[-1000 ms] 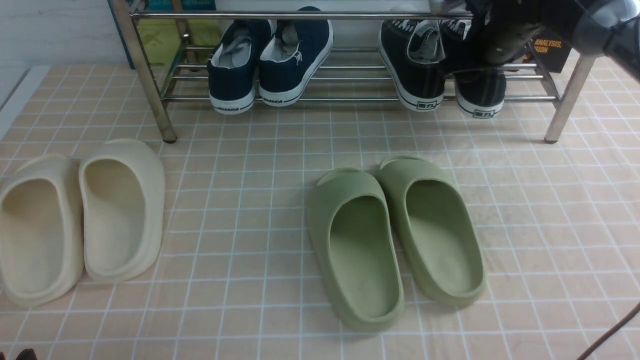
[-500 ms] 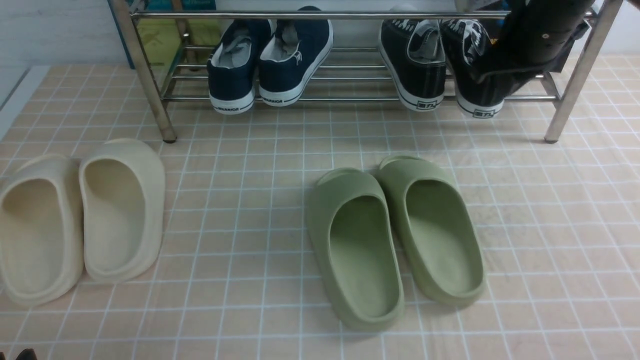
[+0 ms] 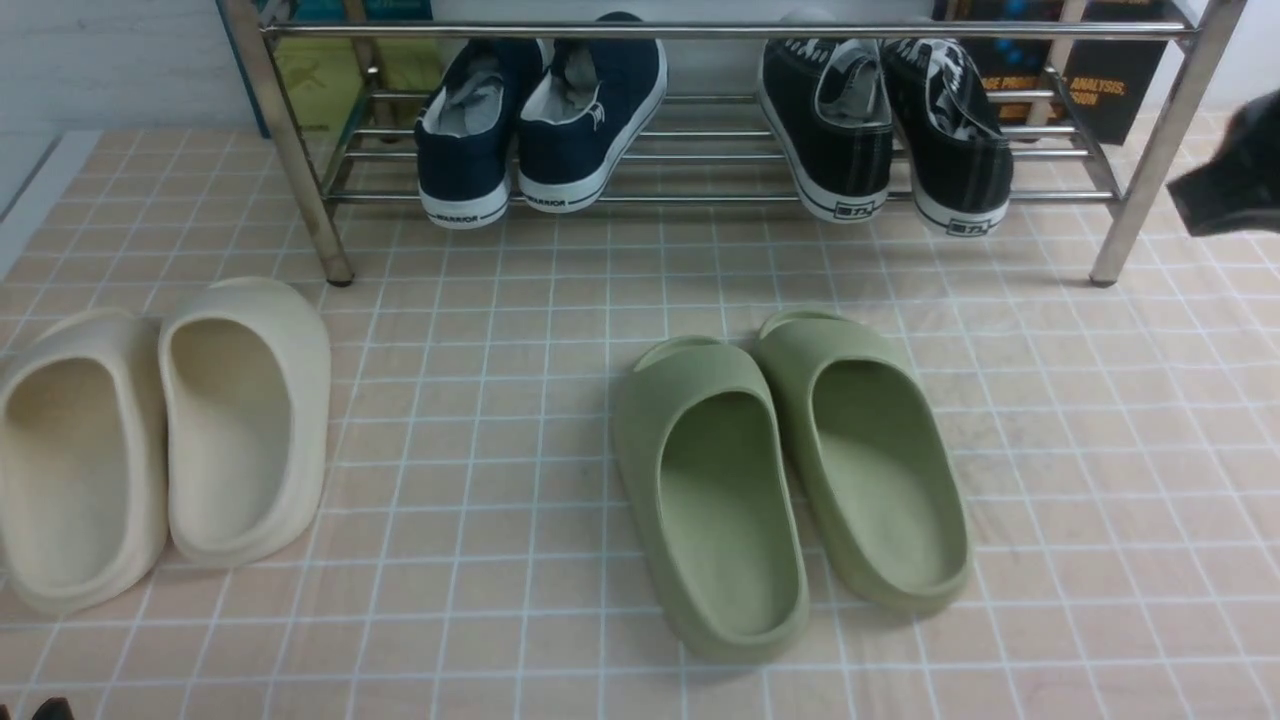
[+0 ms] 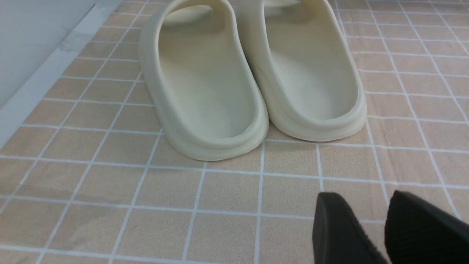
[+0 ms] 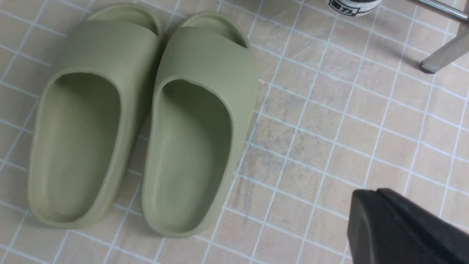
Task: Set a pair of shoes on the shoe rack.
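Two black sneakers with white soles stand side by side on the right part of the silver shoe rack (image 3: 640, 31), heels toward me: one (image 3: 835, 130) and the other (image 3: 955, 140). A bit of one white heel (image 5: 353, 5) shows in the right wrist view. My right gripper (image 3: 1200, 205) hangs at the right edge, in front of the rack's right leg and clear of the shoes. Its jaws (image 5: 370, 196) are shut with nothing in them. My left gripper (image 4: 361, 200) is open above the tiled floor, just short of the cream slides.
Navy WARRIOR sneakers (image 3: 540, 120) sit on the rack's left part. Green slides (image 3: 790, 480) lie on the floor mid-right, cream slides (image 3: 160, 440) at the left. The rack's front legs (image 3: 1150, 170) stand on the tiled floor (image 3: 500, 400). A dark box (image 3: 1100, 90) stands behind the rack.
My right gripper has pulled away from the right black sneaker on the rack, swung out to the right edge and shut empty. The sneaker stays on the rack. The left arm is still.
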{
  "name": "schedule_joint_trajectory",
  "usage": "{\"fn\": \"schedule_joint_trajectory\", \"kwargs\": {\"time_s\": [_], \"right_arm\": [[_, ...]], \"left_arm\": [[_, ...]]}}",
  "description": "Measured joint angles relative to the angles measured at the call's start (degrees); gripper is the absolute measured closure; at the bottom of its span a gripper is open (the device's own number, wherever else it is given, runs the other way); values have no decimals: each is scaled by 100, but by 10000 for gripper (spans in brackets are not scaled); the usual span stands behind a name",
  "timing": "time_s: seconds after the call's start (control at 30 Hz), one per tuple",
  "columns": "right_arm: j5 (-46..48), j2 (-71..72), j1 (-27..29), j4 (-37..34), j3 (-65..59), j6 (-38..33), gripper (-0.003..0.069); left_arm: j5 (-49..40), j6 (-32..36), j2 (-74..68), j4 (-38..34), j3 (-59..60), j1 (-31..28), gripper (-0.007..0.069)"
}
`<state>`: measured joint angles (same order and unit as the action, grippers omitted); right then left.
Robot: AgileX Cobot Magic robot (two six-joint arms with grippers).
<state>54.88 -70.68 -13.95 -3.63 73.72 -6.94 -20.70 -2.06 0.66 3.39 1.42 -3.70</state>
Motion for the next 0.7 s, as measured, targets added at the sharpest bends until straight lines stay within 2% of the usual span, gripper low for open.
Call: {"fn": "schedule_joint_trajectory", "kwargs": {"time_s": [0.43, 0.7], "right_arm": [[-1052, 3898, 0, -13, -2072, 0, 671], [-1122, 4668, 0, -42, -2496, 521, 667]], "left_arm": [[0, 0, 0, 5, 0, 0, 388], [0, 0, 0, 5, 0, 0, 388]]}}
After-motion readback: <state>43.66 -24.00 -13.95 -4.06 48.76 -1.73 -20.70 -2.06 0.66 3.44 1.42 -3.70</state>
